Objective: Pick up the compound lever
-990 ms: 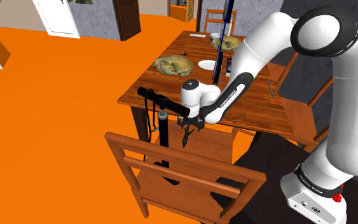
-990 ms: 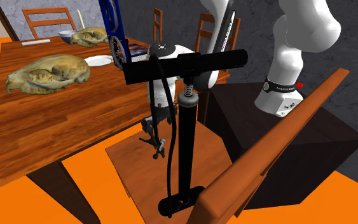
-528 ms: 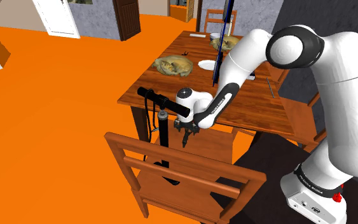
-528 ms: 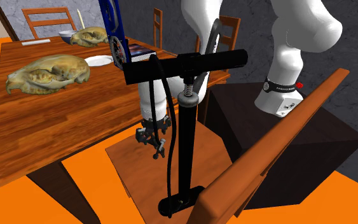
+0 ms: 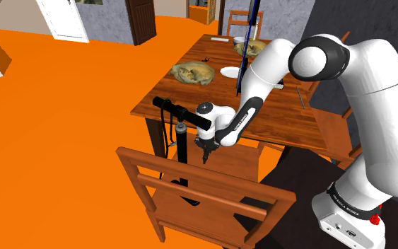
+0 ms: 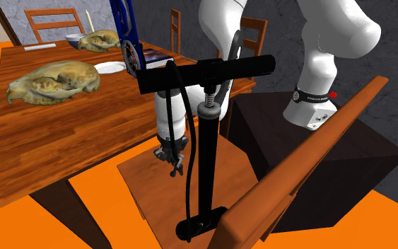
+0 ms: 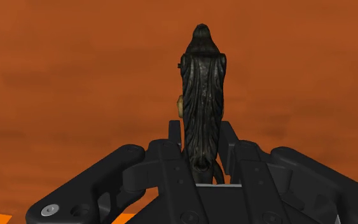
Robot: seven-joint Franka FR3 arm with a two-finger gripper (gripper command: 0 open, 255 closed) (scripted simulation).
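The compound lever (image 7: 201, 95) is a small dark, ridged metal piece standing upright on the wooden chair seat (image 5: 229, 159). My black gripper (image 7: 201, 162) points down at it and is shut on its upper end, a finger pressing each side. In the shoulder view the gripper (image 5: 206, 145) hangs just over the seat with the lever (image 5: 206, 156) sticking out below it. From the second exterior view the gripper (image 6: 170, 151) and the lever (image 6: 177, 168) sit close beside the pump's hose.
A tall black floor pump (image 5: 182, 141) with a T-handle (image 6: 204, 71) stands on the same seat, close to the gripper. The chair's back (image 5: 190, 191) rises at the near side. The wooden table (image 5: 261, 113) behind carries two animal skulls (image 5: 192, 73) and a plate (image 5: 230, 71).
The hand shifted toward the shoulder view's left and settled over the lever. Its fingers, wide apart before, have closed on the lever.
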